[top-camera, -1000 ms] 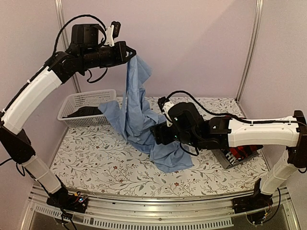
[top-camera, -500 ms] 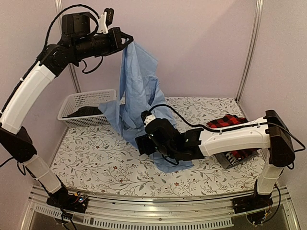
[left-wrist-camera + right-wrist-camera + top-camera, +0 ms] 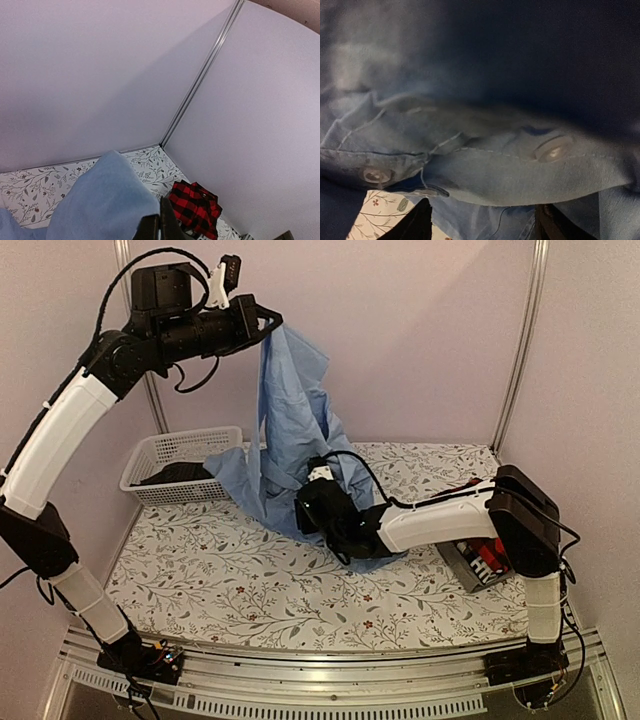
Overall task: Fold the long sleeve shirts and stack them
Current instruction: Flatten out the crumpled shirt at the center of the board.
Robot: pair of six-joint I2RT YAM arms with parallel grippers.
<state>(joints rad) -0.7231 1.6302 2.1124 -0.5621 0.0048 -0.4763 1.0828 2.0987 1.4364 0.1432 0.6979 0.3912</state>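
Left gripper (image 3: 268, 324) clamped shut on plain light blue button-up cloth shirt (image 3: 292, 410), held high, shirt hanging down onto floral-patterned table (image 3: 200, 580), right gripper (image 3: 482, 222) jaws spread wide, shirt's buttoned edge lying across the gap

The light blue shirt (image 3: 290, 410) hangs upright, its lower end crumpled; the red-and-black plaid shirt (image 3: 192, 207) lies bunched at right.

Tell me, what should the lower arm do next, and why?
Probably close the right jaws on the buttoned edge of the blue shirt, which lies between them. The left jaws pinch it up high, so a second grip could spread it.
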